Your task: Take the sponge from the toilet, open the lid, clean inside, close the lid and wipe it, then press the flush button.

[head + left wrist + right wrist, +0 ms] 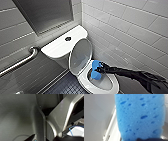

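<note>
The white toilet [62, 46] stands in the corner, and its oval lid [80, 56] is raised and leaning back against the tank. My right gripper [100, 69] reaches in from the right on a black arm and is shut on the bright blue sponge [96, 71]. The sponge hangs over the far side of the bowl [110, 86], just inside the rim and close to the raised lid. In the right wrist view the porous sponge [140, 116] looms large, with white toilet surfaces [97, 114] behind it. My left gripper stands open.
A dark flush button [68, 38] sits on top of the tank. A metal grab bar [20, 62] runs along the left wall. Tiled walls close in behind the toilet and at the right [130, 37]. Dark floor tiles [66, 87] lie left of the bowl.
</note>
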### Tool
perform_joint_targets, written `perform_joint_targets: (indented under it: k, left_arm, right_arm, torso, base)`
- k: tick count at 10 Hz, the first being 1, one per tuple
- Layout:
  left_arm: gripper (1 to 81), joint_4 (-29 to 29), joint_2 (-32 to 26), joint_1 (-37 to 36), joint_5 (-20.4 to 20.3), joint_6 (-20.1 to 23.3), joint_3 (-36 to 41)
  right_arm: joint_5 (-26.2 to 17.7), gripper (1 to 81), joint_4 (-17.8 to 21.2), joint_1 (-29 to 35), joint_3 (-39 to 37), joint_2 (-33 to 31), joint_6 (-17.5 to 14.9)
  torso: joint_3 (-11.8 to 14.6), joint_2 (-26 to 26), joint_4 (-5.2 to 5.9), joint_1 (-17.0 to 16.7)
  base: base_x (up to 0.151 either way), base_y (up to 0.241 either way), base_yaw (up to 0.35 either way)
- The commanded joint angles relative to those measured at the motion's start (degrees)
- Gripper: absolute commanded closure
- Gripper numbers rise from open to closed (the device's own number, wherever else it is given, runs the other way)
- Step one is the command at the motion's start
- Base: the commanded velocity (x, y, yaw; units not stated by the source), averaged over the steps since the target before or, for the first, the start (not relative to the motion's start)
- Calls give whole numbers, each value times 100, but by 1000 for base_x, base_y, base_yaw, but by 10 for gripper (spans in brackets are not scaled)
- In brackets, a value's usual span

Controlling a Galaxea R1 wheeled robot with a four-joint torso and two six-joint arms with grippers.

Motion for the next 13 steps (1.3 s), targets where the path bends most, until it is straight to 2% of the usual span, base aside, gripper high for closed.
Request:
perform_joint_targets:
  k: [1, 3, 5, 7, 9, 10, 13]
  left_arm:
    - [10, -28, -30, 147, 484, 6, 116]
    - [10, -19, -12, 156, 493, 15, 124]
    - [10, -1, -4, 165, 493, 15, 124]
    - [10, 16, 23, 165, 475, 15, 133]
    - [10, 34, 23, 165, 475, 15, 142]
    - [10, 34, 31, 174, 475, 15, 142]
    - [10, 34, 67, 174, 467, 15, 142]
  right_arm:
    - [-30, 811, 65, 369, 141, -439, 28]
    - [138, 811, 108, 219, 422, -896, 29]
    - [314, 811, 170, 35, 1082, -1460, 82]
    - [550, 811, 161, -352, 1784, -2056, 204]
    - [833, 811, 179, -774, 2075, -2533, 222]
    - [947, 811, 170, -950, 2242, -2761, 336]
    - [1280, 811, 170, -1521, 3084, -3621, 407]
  torso:
    - [0, 0, 0, 0]
    - [0, 0, 0, 0]
    - [0, 0, 0, 0]
    - [0, 0, 0, 0]
    - [0, 0, 0, 0]
    - [0, 0, 0, 0]
    - [0, 0, 0, 0]
  base:
    - [0, 0, 0]
    - [0, 0, 0]
    - [0, 0, 0]
    - [0, 0, 0]
    - [0, 0, 0]
    - [0, 0, 0]
    - [0, 0, 0]
